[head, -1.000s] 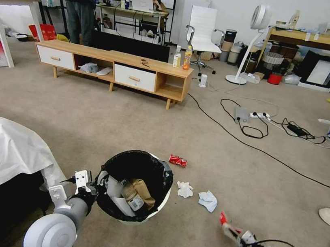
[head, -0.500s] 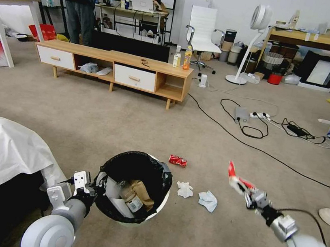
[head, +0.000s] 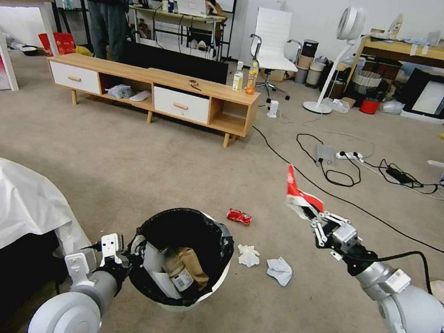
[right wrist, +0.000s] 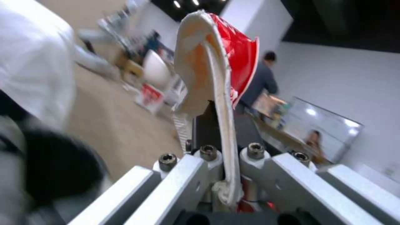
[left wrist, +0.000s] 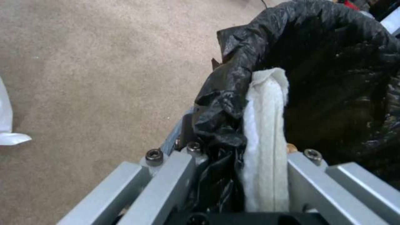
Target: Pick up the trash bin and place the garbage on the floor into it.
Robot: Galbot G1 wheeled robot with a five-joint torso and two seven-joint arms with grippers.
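Left hand: you have it clamped on the left rim of the trash bin, fingers pinching the white plastic wall and the black liner together, as the left wrist view shows.
Why that grip: judged from the pinch, catching the liner along with the rim keeps the bag from slipping while you carry the bin from piece to piece.
Trash bin position: it hangs low in front of you, mouth tipped up and open, so a drop from above should land inside.
Inside the bin: a crumpled brown paper bag and a small bottle lie against the liner.
Right hand: closed tight on the flattened red-white paper cup; the right wrist view shows the crushed cup wall nipped between the two fingers.
Where the cup is: raised in the air, well to the right of the bin and above the floor, not yet over the bin mouth.
Why held that way: a grip on the thin squashed edge leaves most of the cup sticking out past the fingertips, so it should fall free once you let go.
Garbage left on the floor: the crushed red can just beyond the bin, and a white and a pale blue tissue wad between the bin and your right arm.
Progress: as a judgement, roughly halfway; the cup is in hand and three pieces wait.
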